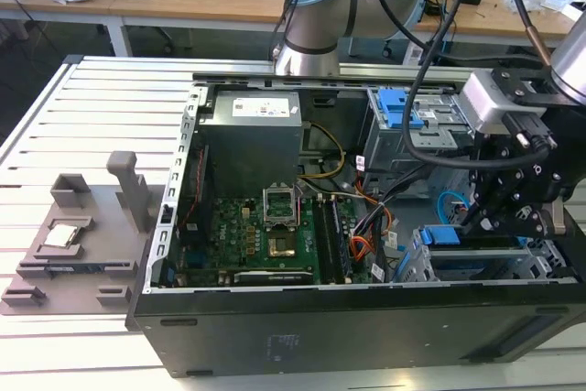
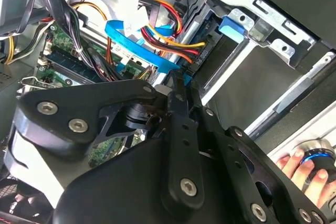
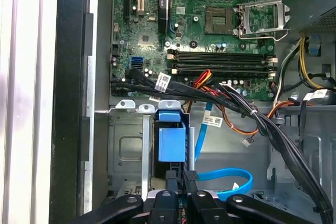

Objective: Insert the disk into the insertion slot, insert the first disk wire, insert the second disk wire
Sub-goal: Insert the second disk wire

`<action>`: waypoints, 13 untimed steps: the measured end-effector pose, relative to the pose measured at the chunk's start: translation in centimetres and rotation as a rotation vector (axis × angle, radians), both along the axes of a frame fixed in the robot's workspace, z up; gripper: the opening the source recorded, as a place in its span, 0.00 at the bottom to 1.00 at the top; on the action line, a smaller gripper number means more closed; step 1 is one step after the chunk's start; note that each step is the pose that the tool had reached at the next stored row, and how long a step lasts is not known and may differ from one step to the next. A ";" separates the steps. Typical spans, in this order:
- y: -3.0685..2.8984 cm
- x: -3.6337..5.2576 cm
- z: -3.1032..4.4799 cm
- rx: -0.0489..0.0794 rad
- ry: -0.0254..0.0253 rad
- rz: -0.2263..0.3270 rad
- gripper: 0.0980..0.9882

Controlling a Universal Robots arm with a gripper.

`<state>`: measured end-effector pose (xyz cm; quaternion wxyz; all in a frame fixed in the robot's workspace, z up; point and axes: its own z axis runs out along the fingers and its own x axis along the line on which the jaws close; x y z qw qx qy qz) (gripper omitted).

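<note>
1. Green motherboard [image 1: 265,226] lies open in the computer case, well off to the side of my pincer [image 1: 481,222], across a tangle of black, red and orange cables.
2. Nearer, the insertion slot [image 1: 417,267] stands just below my fingertips. The disk [image 1: 476,260] sits inside it, and the blue end of its carrier faces my pincer in the first wrist view.
3. A flat blue cable [image 3: 231,178] loops just beside my fingertips, and its end reaches them.
4. My pincer is narrow, the fingers drawn close with a thin gap between them. They pinch the cable's end.
5. I judge the disk step done and the first wire step in hand. It calls for the plug to be held square to the disk's socket and pressed gently, clear of the cable bundle.
6. My arm reaches down from above the case's right end, wrist bent, fingers pointing down into the case at the cage.
</note>
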<state>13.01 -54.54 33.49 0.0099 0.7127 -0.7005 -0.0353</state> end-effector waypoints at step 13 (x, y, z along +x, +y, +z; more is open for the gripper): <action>0.04 -0.01 3.41 -0.001 0.0002 0.000 0.15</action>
